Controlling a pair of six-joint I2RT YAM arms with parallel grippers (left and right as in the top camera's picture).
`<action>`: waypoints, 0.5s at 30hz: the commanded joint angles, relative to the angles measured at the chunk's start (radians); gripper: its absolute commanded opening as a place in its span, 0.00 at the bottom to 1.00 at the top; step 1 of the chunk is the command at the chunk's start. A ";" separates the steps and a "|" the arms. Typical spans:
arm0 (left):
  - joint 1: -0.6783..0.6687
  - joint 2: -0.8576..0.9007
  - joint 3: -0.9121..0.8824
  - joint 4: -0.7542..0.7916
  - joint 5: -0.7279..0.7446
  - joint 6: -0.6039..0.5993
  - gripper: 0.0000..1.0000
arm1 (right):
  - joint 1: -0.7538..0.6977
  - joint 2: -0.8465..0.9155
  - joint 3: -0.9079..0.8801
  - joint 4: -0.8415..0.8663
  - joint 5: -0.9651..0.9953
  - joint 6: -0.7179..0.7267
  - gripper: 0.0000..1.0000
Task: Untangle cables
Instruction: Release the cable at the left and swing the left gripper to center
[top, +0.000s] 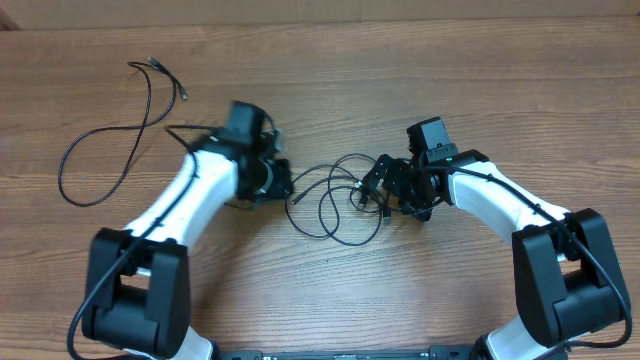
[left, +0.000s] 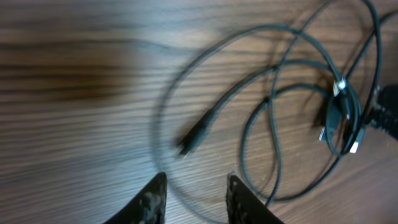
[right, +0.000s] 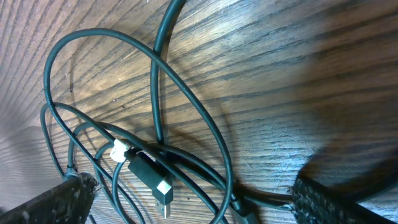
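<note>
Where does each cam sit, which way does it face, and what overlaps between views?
Overhead: fixed above the table, looking straight down. It shows both arms, the left hand, the right hand, the tangled cables between them, and a loose cable at upper left.
Left wrist: on the left arm, facing down over the table at the cable loops. Two fingertips show, and the image is blurred.
Right wrist: close above the table, facing the tangle. Fingers show at both lower corners.
Shared: the tangled cables appear in all three.
</note>
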 joint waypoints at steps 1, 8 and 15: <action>-0.076 0.008 -0.075 0.114 0.001 -0.058 0.35 | -0.004 0.020 -0.019 -0.003 0.029 -0.003 1.00; -0.191 0.008 -0.158 0.296 -0.119 -0.058 0.43 | -0.004 0.020 -0.019 -0.002 0.029 -0.003 1.00; -0.209 0.008 -0.158 0.300 -0.165 -0.058 0.49 | -0.004 0.020 -0.019 -0.002 0.029 0.000 1.00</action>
